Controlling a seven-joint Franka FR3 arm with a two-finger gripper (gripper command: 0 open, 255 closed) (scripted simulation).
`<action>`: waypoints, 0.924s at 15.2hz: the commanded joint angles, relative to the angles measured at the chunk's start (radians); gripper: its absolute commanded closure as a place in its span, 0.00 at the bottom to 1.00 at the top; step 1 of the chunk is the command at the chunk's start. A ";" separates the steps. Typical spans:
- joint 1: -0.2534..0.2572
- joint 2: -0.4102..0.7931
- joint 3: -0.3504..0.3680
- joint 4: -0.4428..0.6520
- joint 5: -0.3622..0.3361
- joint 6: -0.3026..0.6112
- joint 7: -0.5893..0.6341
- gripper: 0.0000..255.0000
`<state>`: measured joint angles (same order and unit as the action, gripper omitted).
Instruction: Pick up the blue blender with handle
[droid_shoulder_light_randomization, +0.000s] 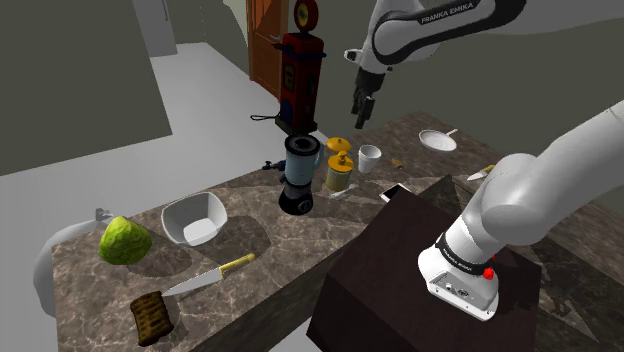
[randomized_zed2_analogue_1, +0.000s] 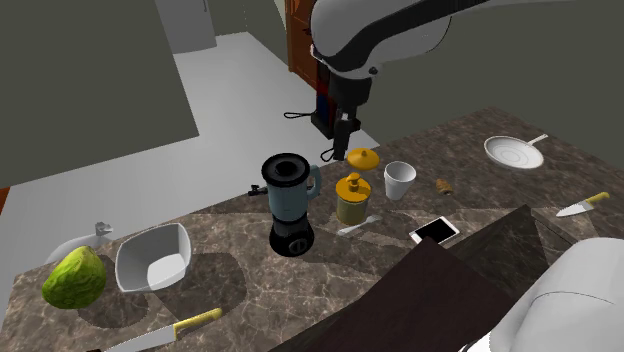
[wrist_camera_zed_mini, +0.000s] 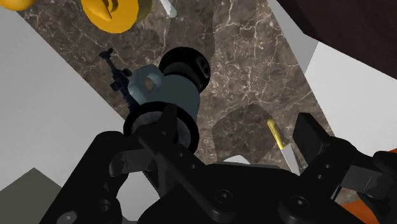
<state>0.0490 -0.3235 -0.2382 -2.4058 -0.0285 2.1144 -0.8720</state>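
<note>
**Fig. Approach to the blender; risks.** The tool (droid_shoulder_light_randomization: 360, 105) hangs in the air above the far side of the bench (droid_shoulder_light_randomization: 260, 255), its two black fingers (wrist_camera_zed_mini: 312, 135) spread apart with nothing between them. The blender (droid_shoulder_light_randomization: 300, 175), a blue-grey jug on a black base, stands upright near the bench's middle. Its handle (randomized_zed2_analogue_1: 315, 181) faces a yellow jar (randomized_zed2_analogue_1: 352, 198) that stands just beside it.

- **Misalignment.** In the wrist view the blender's dark rim lies against one finger rather than midway between the two. A straight descent would probably land a finger on the rim and topple the tall, narrow body.
- **Crowding.** The jar, a loose yellow lid (randomized_zed2_analogue_1: 362, 157) and a white cup (randomized_zed2_analogue_1: 399, 180) stand on the handle side. A finger entering there could knock them.
- **Grip.** The jug looks wide for the spread shown, so a high pinch may slip, or lift the jug off its base.
- **Cord.** A black cable (randomized_zed2_analogue_1: 303, 115) runs behind the bench; whether it is the blender's cannot be told.
</note>
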 joint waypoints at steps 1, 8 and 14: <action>0.009 0.079 -0.030 0.021 0.006 0.052 -0.099 0.00; 0.024 0.368 -0.077 0.152 0.086 0.182 -0.422 0.00; -0.010 0.618 -0.046 0.317 0.162 0.245 -0.671 0.00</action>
<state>0.0450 0.2506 -0.2933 -2.1201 0.1218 2.3495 -1.5009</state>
